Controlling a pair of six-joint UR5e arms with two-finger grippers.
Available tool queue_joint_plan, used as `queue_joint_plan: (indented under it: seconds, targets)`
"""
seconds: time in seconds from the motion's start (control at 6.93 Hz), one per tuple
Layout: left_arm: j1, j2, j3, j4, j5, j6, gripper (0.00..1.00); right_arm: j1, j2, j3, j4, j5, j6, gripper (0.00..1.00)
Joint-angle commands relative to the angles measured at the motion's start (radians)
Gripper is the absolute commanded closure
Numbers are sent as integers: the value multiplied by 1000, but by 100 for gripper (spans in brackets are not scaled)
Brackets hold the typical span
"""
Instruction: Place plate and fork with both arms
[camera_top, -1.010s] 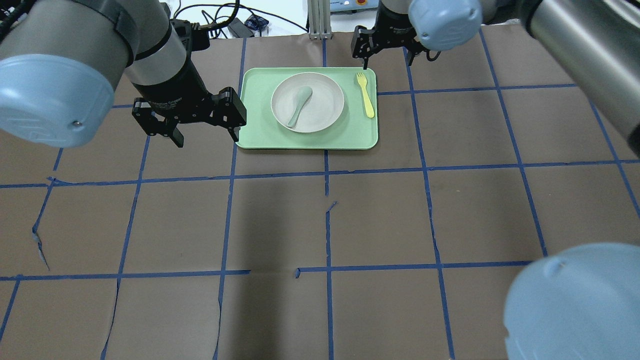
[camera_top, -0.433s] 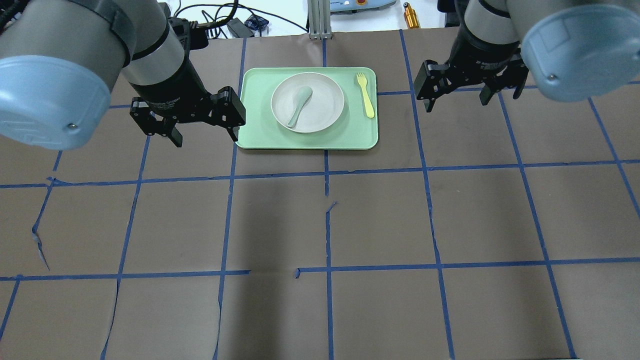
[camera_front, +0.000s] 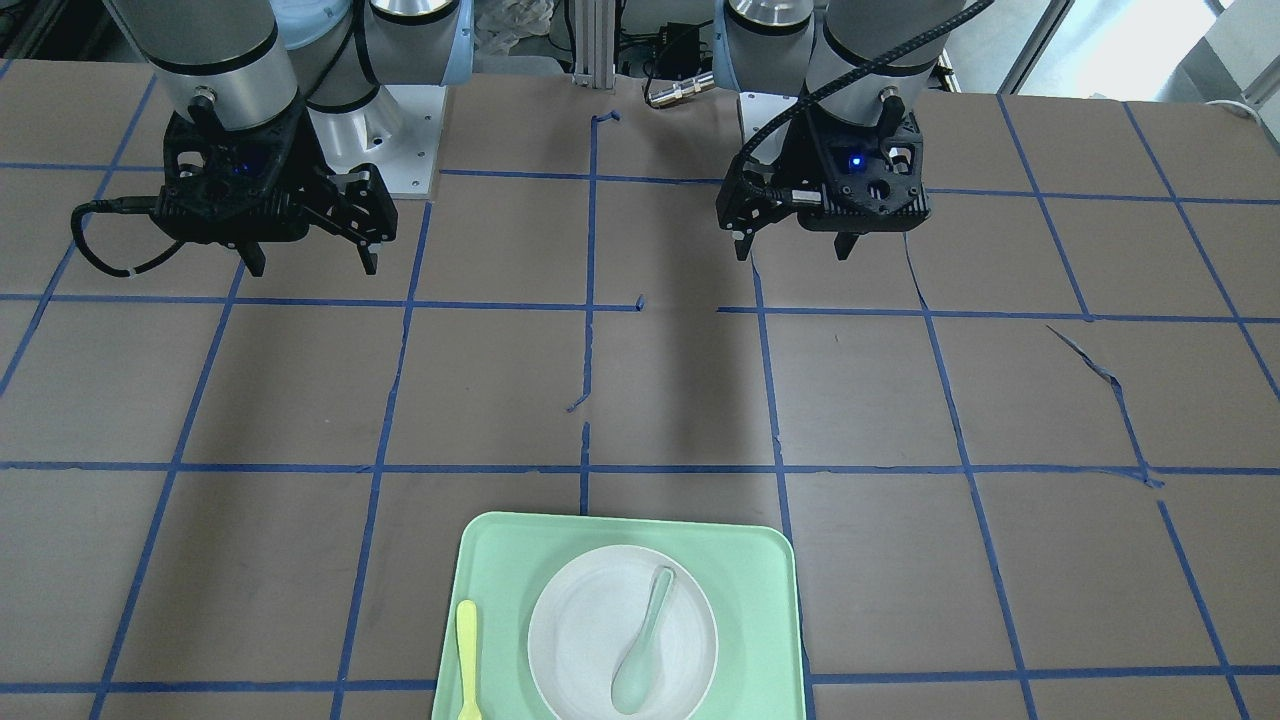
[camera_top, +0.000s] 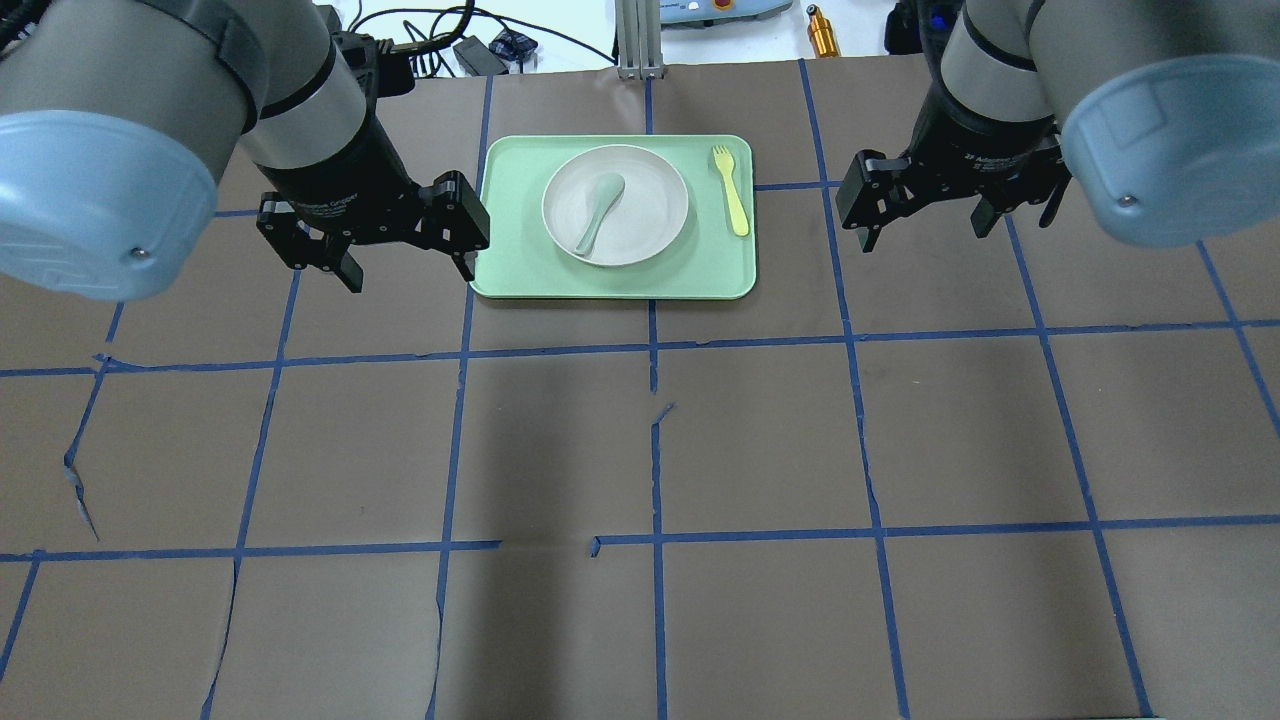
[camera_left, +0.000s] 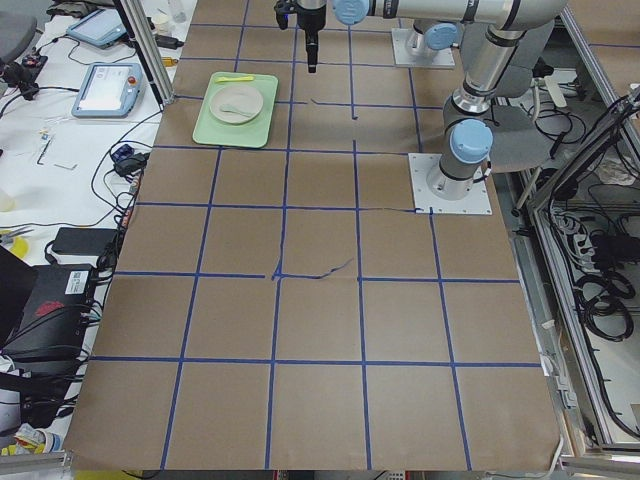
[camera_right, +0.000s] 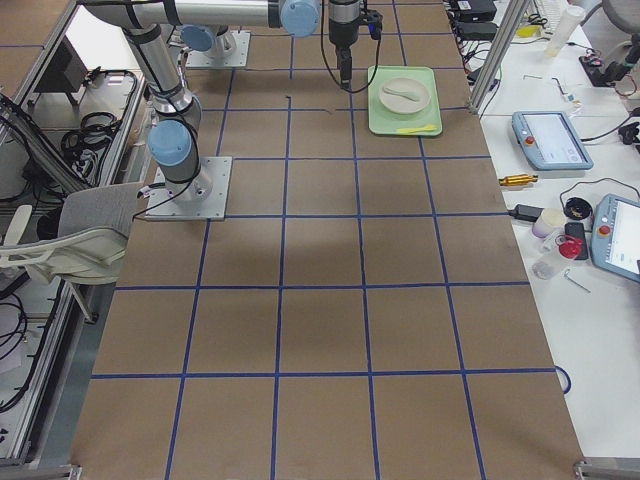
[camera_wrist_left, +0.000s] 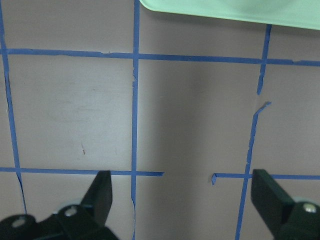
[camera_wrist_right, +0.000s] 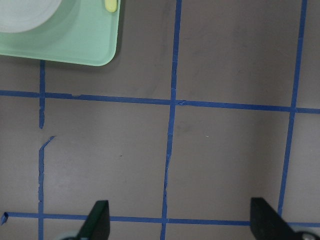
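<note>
The off-white plate (camera_top: 652, 212) sits in the middle of the mint-green tray (camera_top: 510, 272) with a grey-green spoon (camera_top: 598, 212) lying in it. The pale-yellow fork (camera_top: 731, 192) lies on the tray to the right of the plate, tines pointing away from the robot. My left gripper (camera_top: 410, 275) is open and empty, just left of the tray's left edge. My right gripper (camera_top: 925, 238) is open and empty, to the right of the tray and apart from it. In the front-facing view the plate (camera_front: 580, 620), fork (camera_front: 467, 650), left gripper (camera_front: 790, 252) and right gripper (camera_front: 312, 268) all show.
The table is brown paper with a grid of blue tape, torn in places. The left wrist view shows the tray's near edge (camera_wrist_left: 225, 12); the right wrist view shows the tray's corner (camera_wrist_right: 95, 50) and the fork's handle end (camera_wrist_right: 110, 5). Cables and a brass cylinder (camera_top: 822, 32) lie beyond the far edge.
My right gripper has swung from behind the tray near the fork's tines out to the right and nearer the robot. The left gripper has barely moved. Plate, spoon and fork lie as before.
</note>
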Motion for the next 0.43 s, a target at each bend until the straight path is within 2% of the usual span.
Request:
queue_joint_plan:
  seconds: [0.0, 0.29]
  targets:
    - [1, 4, -1, 0, 0, 0, 0, 0, 4, -14, 2, 5, 0, 0]
    - [1, -1, 0, 1, 0, 0, 0, -1, 3, -23, 27, 5, 0, 0]
